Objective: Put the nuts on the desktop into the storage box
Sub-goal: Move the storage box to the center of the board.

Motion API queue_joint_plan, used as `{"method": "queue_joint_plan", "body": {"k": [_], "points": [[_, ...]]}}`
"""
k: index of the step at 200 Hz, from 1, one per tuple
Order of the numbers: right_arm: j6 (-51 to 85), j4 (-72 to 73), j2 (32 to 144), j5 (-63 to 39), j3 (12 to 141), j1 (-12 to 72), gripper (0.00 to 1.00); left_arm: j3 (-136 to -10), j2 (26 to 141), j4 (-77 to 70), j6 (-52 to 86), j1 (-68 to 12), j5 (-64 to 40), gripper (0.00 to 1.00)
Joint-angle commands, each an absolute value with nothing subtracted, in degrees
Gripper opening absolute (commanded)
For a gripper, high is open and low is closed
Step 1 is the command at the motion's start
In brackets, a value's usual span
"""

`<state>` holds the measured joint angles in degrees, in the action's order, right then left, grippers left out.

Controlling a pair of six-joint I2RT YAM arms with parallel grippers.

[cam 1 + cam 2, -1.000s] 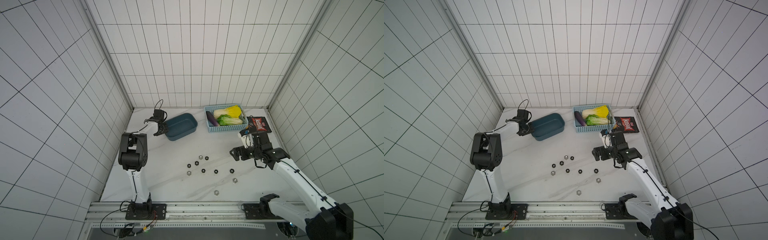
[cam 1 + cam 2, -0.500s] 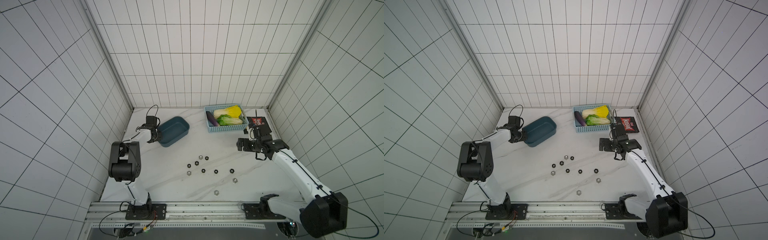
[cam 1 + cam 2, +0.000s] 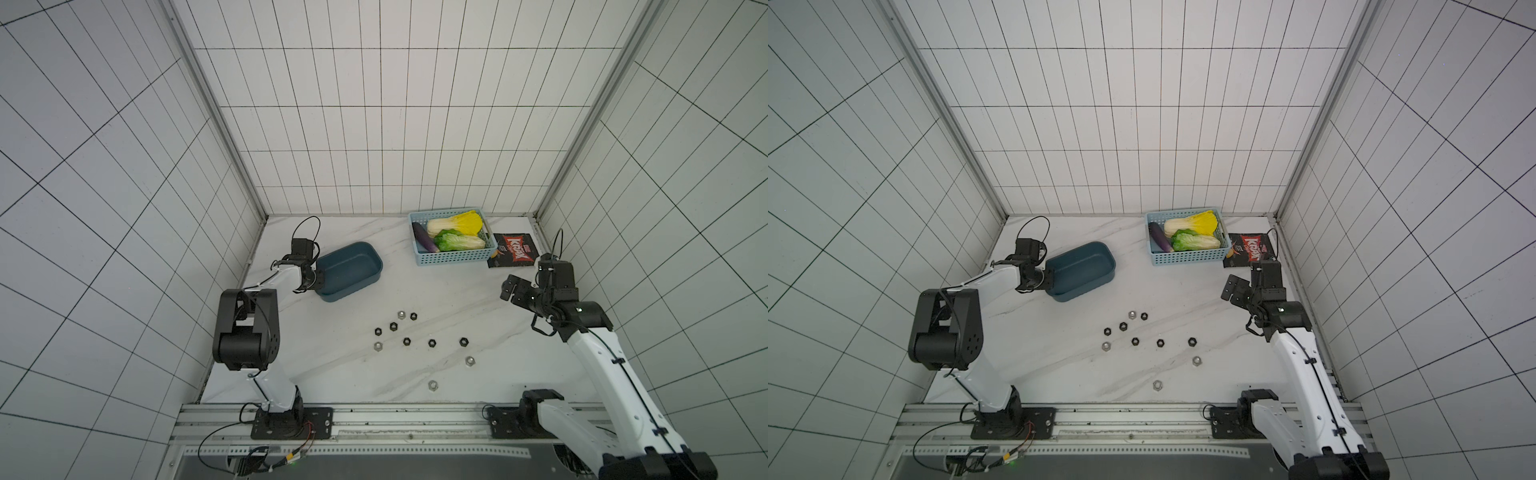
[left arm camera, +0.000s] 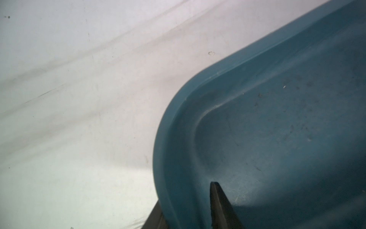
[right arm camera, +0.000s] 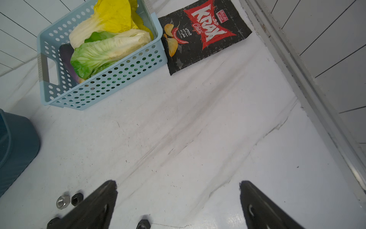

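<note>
Here we note: left gripper (image 3: 318, 279) part open astride the wall of the storage box (image 3: 349, 268); right gripper (image 5: 178, 183) wide open above the desktop (image 3: 332, 353); nuts (image 3: 406, 341) scattered there, outside the box.

So the storage box (image 3: 353, 291) sits back-left on the desktop (image 3: 332, 365), the veggie basket (image 3: 453, 258) is off to its right with a chip bag (image 3: 513, 254) right up against its right side, and the nuts (image 3: 406, 341) lie scattered out front, well apart from both.
</note>
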<state>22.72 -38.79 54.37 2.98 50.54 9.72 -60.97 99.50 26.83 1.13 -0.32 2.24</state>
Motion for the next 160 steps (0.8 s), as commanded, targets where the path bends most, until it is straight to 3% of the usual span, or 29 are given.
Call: {"method": "queue_joint_plan", "body": {"k": [1, 40, 117, 160], "points": [[23.99, -41.58, 54.81, 2.4, 49.93, 9.57, 1.0, -60.2, 98.04, 26.9, -0.24, -0.31, 0.76, 0.32], [21.48, -44.65, 59.04, -3.7, 51.79, 11.32, 0.97, -60.42, 98.57, 27.49, -0.83, -0.38, -1.57, 0.31], [18.53, -45.38, 60.67, -5.36, 52.64, 17.64, 0.97, -61.52, 99.61, 27.47, -2.68, -0.69, -1.39, 0.28], [18.28, -45.67, 61.69, -5.71, 52.82, 19.67, 0.96, -62.18, 100.77, 27.32, -4.61, -4.74, 0.73, 0.28]]}}
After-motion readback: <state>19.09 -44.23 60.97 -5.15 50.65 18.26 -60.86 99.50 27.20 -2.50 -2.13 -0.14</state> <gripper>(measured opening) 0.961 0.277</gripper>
